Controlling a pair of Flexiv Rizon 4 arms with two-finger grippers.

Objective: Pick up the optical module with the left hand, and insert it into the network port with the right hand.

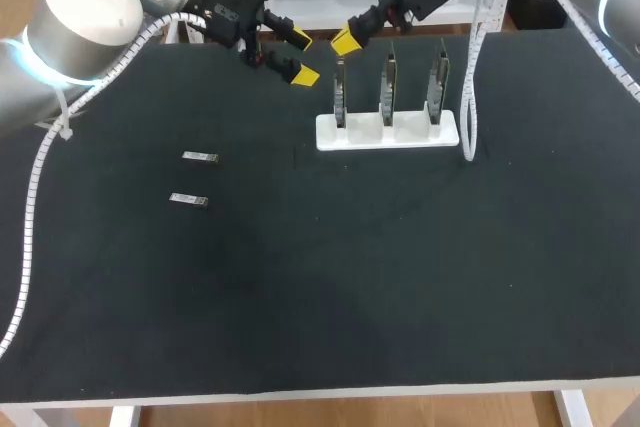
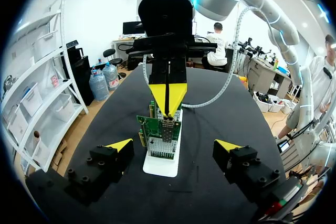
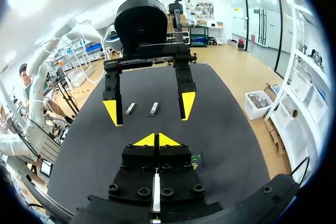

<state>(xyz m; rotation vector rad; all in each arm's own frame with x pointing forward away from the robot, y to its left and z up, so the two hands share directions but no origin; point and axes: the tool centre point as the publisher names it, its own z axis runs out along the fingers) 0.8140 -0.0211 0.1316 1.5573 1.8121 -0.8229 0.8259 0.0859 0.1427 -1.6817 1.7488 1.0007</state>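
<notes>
1. Black mat (image 1: 330, 277) covers the table; a module (image 1: 200, 157) and a second module (image 1: 188, 200) lie on its left part, near each other, well apart from both grippers.
2. Left gripper (image 1: 302, 58) hangs near the far edge, fingers wide apart, empty.
3. Right gripper (image 1: 346, 41), tips pressed together, empty, hovers just over the white holder's (image 1: 387, 134) leftmost card (image 1: 341, 97).
</notes>
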